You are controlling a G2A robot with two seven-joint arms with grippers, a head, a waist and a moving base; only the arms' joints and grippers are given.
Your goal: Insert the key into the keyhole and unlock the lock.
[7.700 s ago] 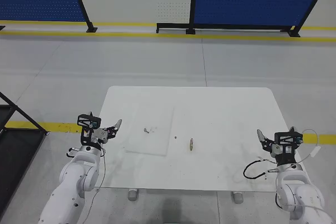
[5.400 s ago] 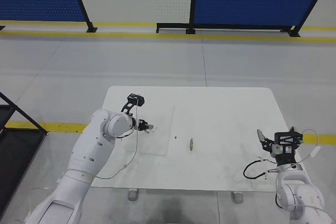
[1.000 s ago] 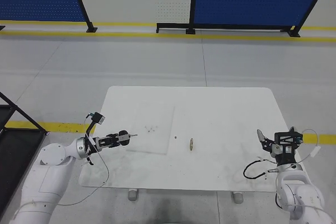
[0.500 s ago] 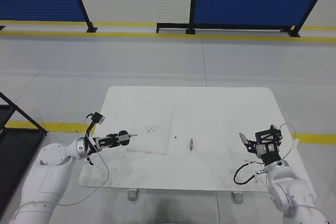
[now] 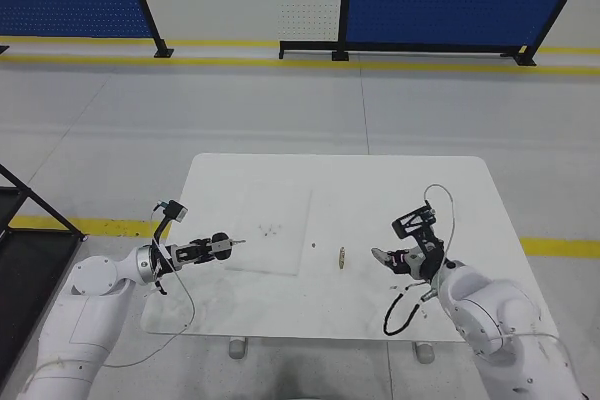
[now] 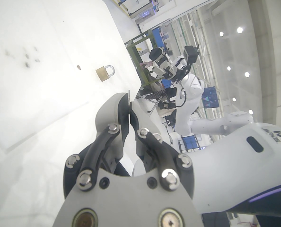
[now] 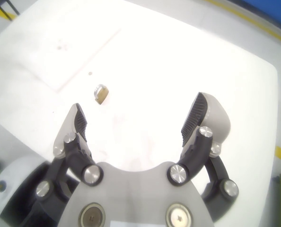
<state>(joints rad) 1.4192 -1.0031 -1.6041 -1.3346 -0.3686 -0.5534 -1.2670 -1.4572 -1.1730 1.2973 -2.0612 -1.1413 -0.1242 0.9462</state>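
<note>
A small brass padlock [image 5: 340, 259] with a silver shackle stands upright near the middle of the white table [image 5: 410, 190]; it also shows in the left wrist view [image 6: 104, 73] and the right wrist view [image 7: 101, 93]. My left gripper [image 5: 228, 242] hovers over the table's left side, shut on a thin metal key [image 6: 129, 94] whose tip pokes out past the fingertips toward the padlock. My right gripper [image 5: 385, 256] hangs open just right of the padlock, a short gap away, with nothing between its fingers [image 7: 81, 119].
A thin white mat [image 5: 270, 235] lies left of the padlock, with a few small specks [image 5: 270, 228] on it. A tiny dark speck [image 5: 311, 243] sits between mat and padlock. A cable [image 5: 405, 305] trails from the right arm over the table's front.
The left gripper took the key off the mat, drew back to the left and has held still since. Within the last second the right arm swung in from the right edge toward the padlock.
</note>
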